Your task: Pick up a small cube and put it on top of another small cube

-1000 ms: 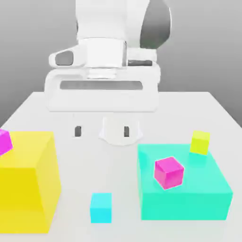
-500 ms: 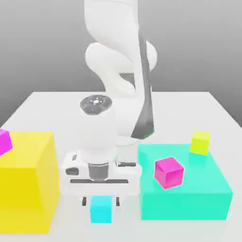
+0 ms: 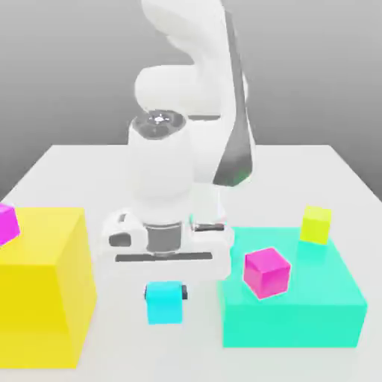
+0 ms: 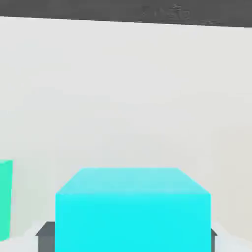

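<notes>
Cyan cube (image 3: 164, 303), low centre-left of the exterior view, is gripped by the gripper (image 3: 166, 292); stacking on the magenta cube (image 3: 266, 273), right of centre, remains.

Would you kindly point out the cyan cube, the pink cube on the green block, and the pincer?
Cyan cube (image 3: 164, 304): exterior view, on its front face.
Pink cube (image 3: 263, 275): exterior view, on its side nearest the camera.
Pincer (image 4: 133, 236): hand view, midway between its fingertips.
</notes>
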Robot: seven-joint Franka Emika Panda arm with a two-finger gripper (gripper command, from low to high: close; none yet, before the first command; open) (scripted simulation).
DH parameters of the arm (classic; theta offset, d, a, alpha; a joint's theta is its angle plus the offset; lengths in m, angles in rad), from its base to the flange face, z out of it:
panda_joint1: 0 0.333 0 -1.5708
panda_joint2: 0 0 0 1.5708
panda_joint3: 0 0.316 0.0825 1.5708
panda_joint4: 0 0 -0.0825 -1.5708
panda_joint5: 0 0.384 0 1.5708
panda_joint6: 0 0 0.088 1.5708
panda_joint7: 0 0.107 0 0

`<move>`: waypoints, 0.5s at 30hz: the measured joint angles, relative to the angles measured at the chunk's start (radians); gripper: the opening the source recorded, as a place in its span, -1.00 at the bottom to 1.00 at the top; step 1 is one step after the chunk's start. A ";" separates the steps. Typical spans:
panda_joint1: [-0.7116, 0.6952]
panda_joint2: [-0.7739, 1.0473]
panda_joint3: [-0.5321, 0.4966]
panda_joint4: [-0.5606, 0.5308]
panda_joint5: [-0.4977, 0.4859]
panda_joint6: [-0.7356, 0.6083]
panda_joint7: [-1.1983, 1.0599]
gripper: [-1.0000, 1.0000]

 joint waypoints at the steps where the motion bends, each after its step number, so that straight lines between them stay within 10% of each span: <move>1: 0.029 -0.036 0.011 0.005 0.002 -0.041 -0.032 -1.00; 8: 0.177 -0.271 0.088 0.033 0.027 -0.304 -0.264 -1.00; 12: 0.189 -0.194 0.103 -0.006 0.024 -0.188 -0.283 -1.00; 13: 0.188 -0.173 0.104 -0.015 0.022 -0.157 -0.282 1.00; 15: 0.188 -0.173 0.104 -0.015 0.022 -0.157 -0.282 1.00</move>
